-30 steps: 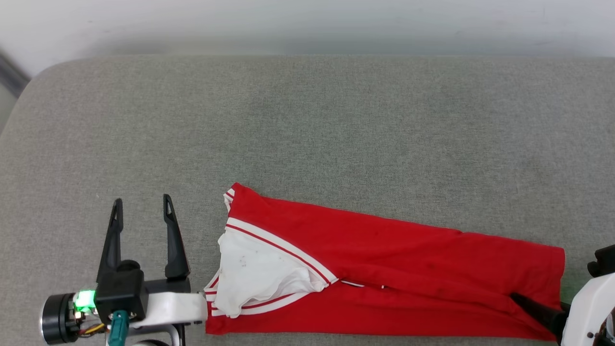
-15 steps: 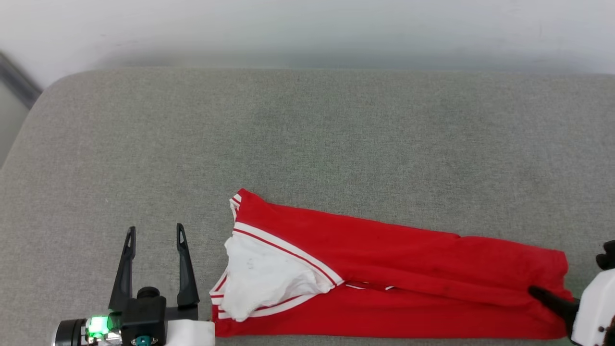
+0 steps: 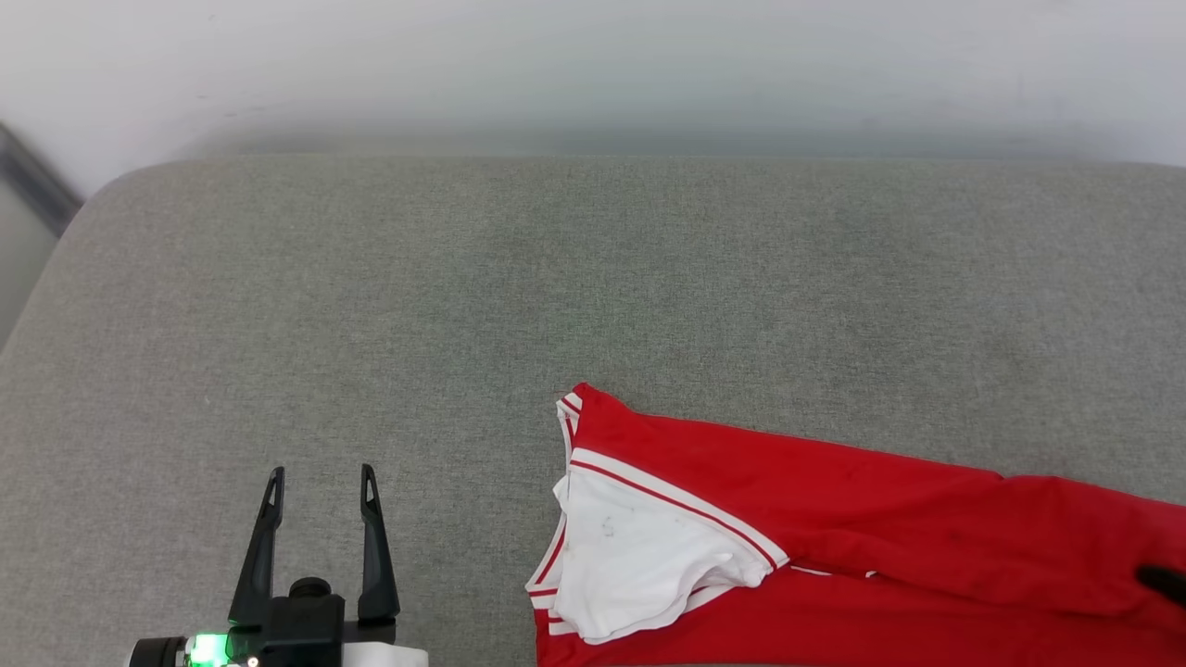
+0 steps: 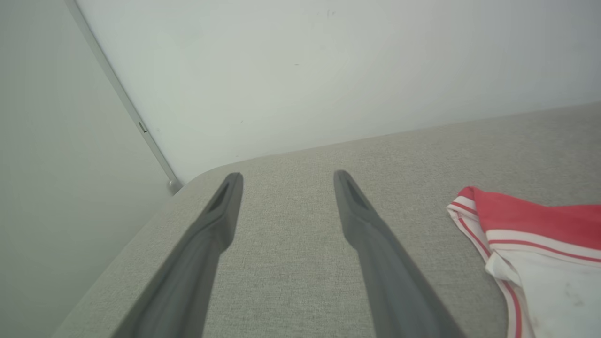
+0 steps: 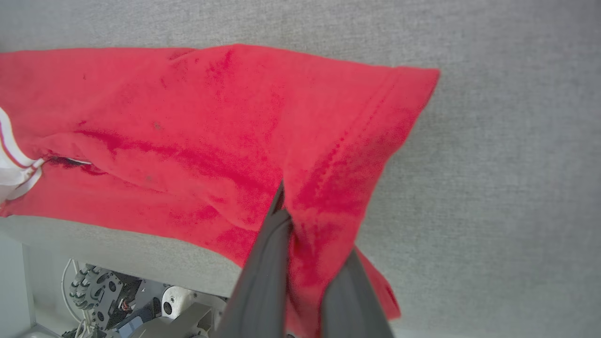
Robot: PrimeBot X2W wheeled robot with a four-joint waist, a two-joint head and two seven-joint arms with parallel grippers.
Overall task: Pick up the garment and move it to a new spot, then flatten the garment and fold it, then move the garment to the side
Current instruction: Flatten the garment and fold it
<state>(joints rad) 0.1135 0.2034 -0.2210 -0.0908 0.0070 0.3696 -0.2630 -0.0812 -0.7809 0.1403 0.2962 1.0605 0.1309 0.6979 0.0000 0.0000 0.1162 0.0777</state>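
Its fingers newly closed, the right gripper (image 5: 303, 225) pinches the hem of the red, white-sleeved jersey T-shirt (image 5: 188, 117), ready to move it; the left gripper (image 3: 321, 474) stands spread.

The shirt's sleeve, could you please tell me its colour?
The sleeve of the shirt is white with red striped trim, clearest in the head view.

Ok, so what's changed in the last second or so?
The right gripper closed on the hem end of the garment and dragged it toward the robot's right across the grey surface. The head camera also moved, shifting the whole view. The left gripper stayed open and empty; the garment kept its folded shape.
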